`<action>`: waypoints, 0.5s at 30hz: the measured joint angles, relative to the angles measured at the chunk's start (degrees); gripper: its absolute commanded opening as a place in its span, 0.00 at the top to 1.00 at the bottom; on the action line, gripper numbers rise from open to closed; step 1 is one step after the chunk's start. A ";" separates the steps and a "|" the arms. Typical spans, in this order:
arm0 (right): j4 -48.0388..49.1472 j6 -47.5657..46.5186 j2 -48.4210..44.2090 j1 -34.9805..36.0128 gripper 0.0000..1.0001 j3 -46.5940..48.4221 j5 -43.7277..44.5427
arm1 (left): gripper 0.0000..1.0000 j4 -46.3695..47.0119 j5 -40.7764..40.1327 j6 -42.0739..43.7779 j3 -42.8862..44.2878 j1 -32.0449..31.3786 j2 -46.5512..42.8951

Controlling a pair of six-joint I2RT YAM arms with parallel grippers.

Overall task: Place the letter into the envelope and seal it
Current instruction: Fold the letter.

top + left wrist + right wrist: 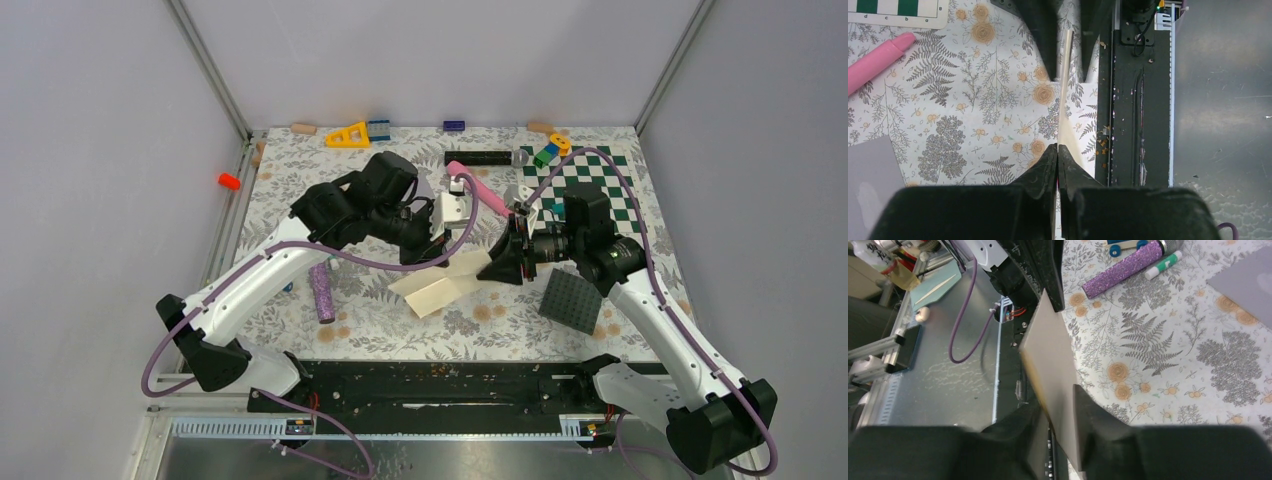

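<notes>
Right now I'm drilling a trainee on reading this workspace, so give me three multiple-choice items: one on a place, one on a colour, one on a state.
1. Where is the dark studded plate?
A) propped against the back wall
B) flat on the table beside the right arm
C) hanging off the near edge

2. What colour is the glitter cylinder near the left arm?
A) yellow
B) green
C) purple

3. How is the letter right now?
A) pinched in the shut left gripper
B) flat on the table, untouched
C) crumpled into a ball

Key:
1 B, the top view shows it lying on the floral surface by that arm.
2 C, it shows purple in the top and right wrist views.
3 A, the left wrist view shows the fingers closed on its edge.
</notes>
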 measured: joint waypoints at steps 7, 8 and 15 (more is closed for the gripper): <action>0.57 0.74 -0.42 -0.09 0.06 1.03 0.57 | 1.00 0.00 0.24 0.02 -0.20 -0.79 0.00; 0.98 0.92 -0.61 -0.09 0.06 1.11 0.55 | 1.00 0.07 0.26 0.02 -0.46 -0.94 0.00; 4.55 3.74 -0.52 -0.09 0.39 1.11 0.35 | 1.00 -0.02 0.37 0.04 -1.75 -2.40 0.90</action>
